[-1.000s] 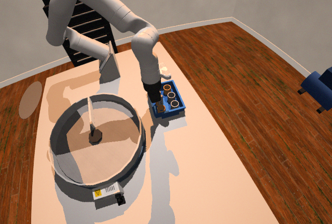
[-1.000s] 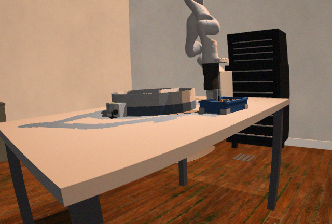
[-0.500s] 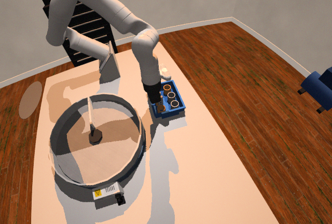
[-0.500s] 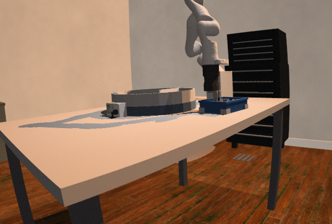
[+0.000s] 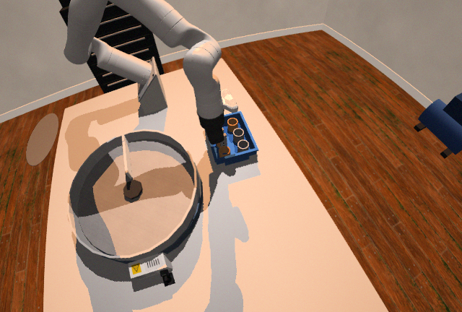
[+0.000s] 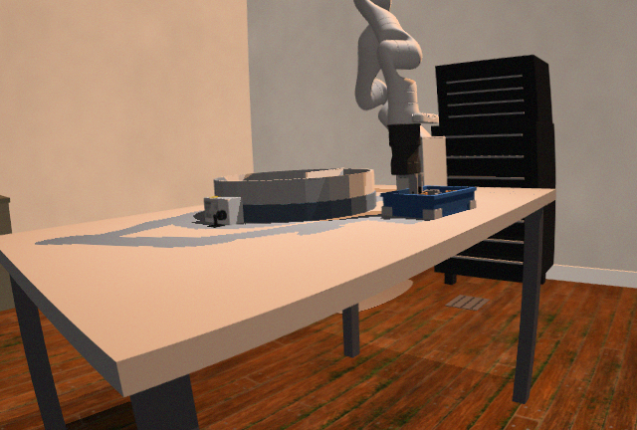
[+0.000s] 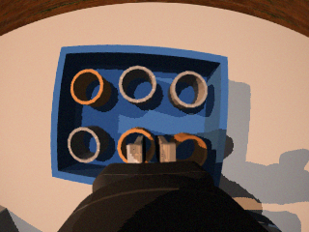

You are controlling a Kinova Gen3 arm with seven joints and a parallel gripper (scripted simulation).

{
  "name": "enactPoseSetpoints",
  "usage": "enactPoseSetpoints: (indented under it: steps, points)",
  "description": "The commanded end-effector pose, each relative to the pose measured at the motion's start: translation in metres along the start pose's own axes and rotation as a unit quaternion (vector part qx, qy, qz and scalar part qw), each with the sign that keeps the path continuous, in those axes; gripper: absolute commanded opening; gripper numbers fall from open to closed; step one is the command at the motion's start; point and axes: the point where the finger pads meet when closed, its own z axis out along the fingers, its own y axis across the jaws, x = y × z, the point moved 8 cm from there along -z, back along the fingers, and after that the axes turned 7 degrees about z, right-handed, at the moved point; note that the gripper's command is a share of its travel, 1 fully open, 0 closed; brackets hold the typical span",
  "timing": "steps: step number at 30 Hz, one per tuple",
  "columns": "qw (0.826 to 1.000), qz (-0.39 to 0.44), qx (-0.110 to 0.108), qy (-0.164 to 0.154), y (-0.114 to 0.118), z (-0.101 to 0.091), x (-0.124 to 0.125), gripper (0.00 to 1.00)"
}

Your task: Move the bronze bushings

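Observation:
A blue crate (image 5: 250,133) (image 6: 411,206) (image 7: 142,57) holds several upright bushings. In the wrist view, bronze ones stand at the far left (image 7: 87,72), near middle (image 7: 137,131) and near right (image 7: 191,137). Steel ones stand at the far middle (image 7: 137,68), far right (image 7: 189,72) and near left (image 7: 84,130). My gripper (image 5: 223,148) (image 6: 414,189) (image 7: 150,144) is down in the crate with its fingers narrowly apart. One finger is inside the near middle bronze bushing and the other is outside its wall. The turntable's disc (image 5: 149,219) with its dark hub (image 5: 132,191) lies to the crate's left and is bare.
A grey ring wall (image 5: 193,185) (image 6: 309,191) rises around the disc, close to the crate. A thin upright blade (image 5: 125,155) stands at the hub. A control box (image 5: 149,267) (image 6: 221,209) sits at the turntable's front. A black cabinet (image 6: 494,157) stands behind the table.

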Motion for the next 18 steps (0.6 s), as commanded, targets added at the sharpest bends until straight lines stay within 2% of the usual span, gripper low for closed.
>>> enactPoseSetpoints:
  steps: [1,10,11,18]
  points:
    - [1.0,0.0,-0.001,0.001,0.0004,-0.0011,0.0005,0.36]
    - [1.0,0.0,-0.001,0.001,0.0004,-0.0011,0.0005,0.36]
    - [1.0,0.0,-0.001,0.001,0.0004,-0.0011,0.0005,0.0]
    - [1.0,0.0,-0.001,0.001,0.0004,-0.0011,0.0005,0.0]
